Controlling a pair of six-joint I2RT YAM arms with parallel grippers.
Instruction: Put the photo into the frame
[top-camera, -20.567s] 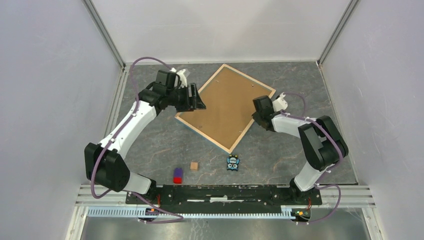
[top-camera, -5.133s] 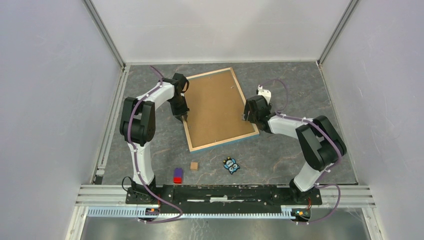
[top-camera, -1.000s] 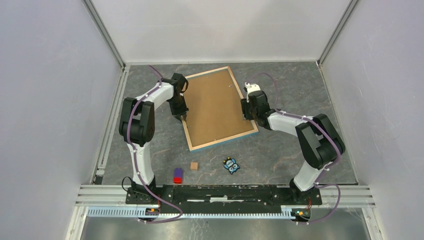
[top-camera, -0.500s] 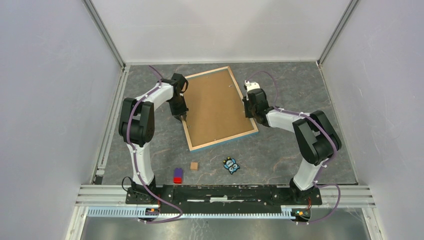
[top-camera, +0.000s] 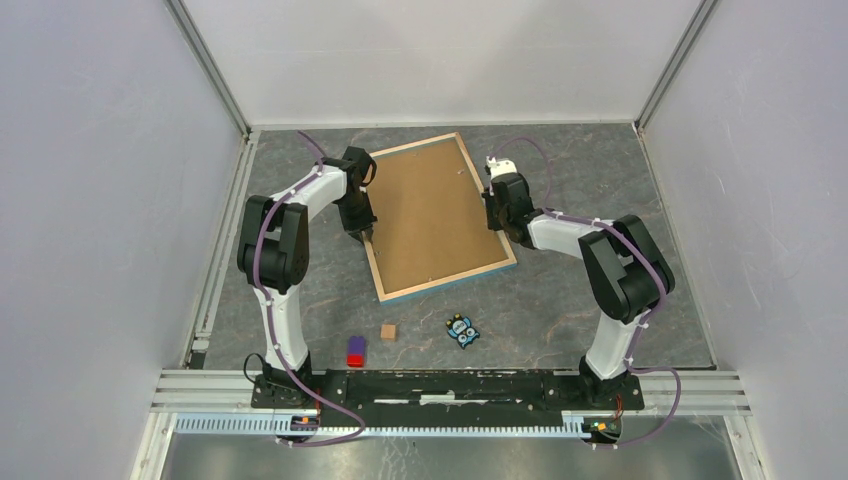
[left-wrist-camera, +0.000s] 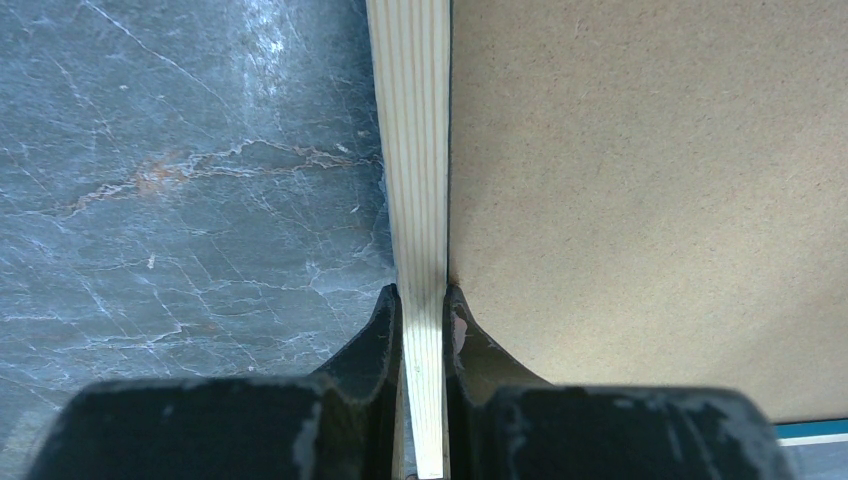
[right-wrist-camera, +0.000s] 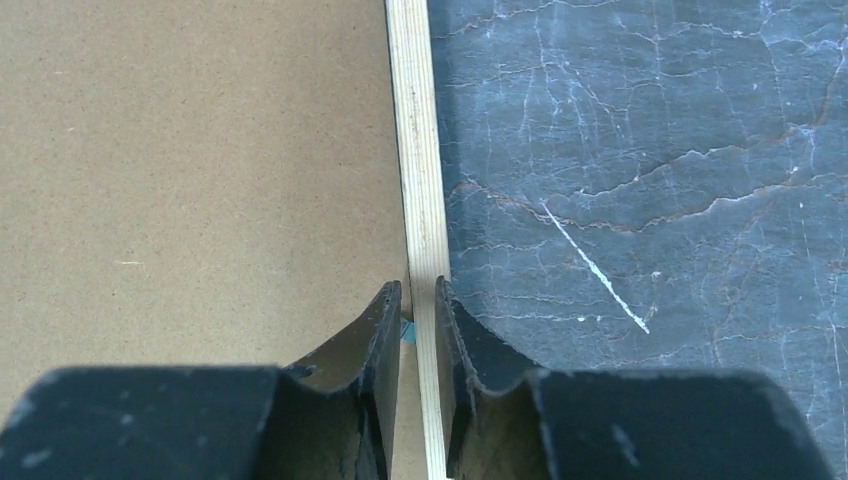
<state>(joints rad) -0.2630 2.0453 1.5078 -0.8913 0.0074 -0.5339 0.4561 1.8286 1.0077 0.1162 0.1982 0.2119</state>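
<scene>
Left jaws pinch one rim of the frame (top-camera: 450, 281), right jaws stand slightly open around the opposite rim (back up).

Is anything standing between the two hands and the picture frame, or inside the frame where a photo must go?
Nothing does: the left hand pinches the light wood rim of the thin rectangular picture frame, and the right hand's fingers stand slightly open around the opposite rim. Inside it, a plain brown backing board fills the whole opening.

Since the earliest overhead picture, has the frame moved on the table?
Yes. The frame has turned anticlockwise: its nearest corner, then well right of the small wooden cube, now lies straight beyond it.
</scene>
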